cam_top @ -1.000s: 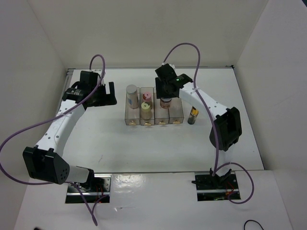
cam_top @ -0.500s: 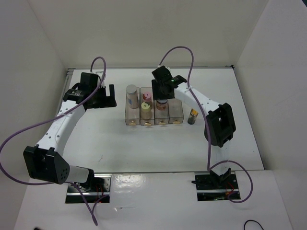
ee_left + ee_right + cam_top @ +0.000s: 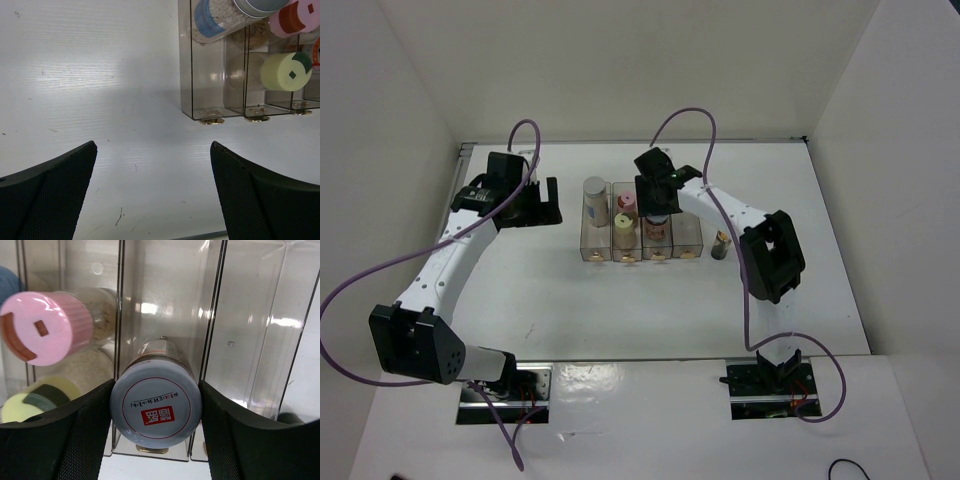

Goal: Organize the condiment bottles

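- Between the fingers (image 3: 70, 440) of the right pincer (image 3: 657, 203), which is clamped on its sides, we see the squat jar (image 3: 156, 407), in the organizer's (image 3: 692, 240) third compartment from the left.
- Its white lid bears a red mark.
- We count five bottles: the jar, grey-capped (image 3: 595, 187), pink-capped (image 3: 627, 202), yellow-capped (image 3: 624, 224), and a dark one (image 3: 721, 243) on the table (image 3: 570, 300) by the organizer's right edge.
- The left pincer (image 3: 152, 150) has its jaws apart.

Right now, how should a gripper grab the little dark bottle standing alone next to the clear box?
Probably from above, gripping its upper body near the top. The dark bottle stands upright and slim on the table. The organizer is close beside it, so put the fingers front and back.
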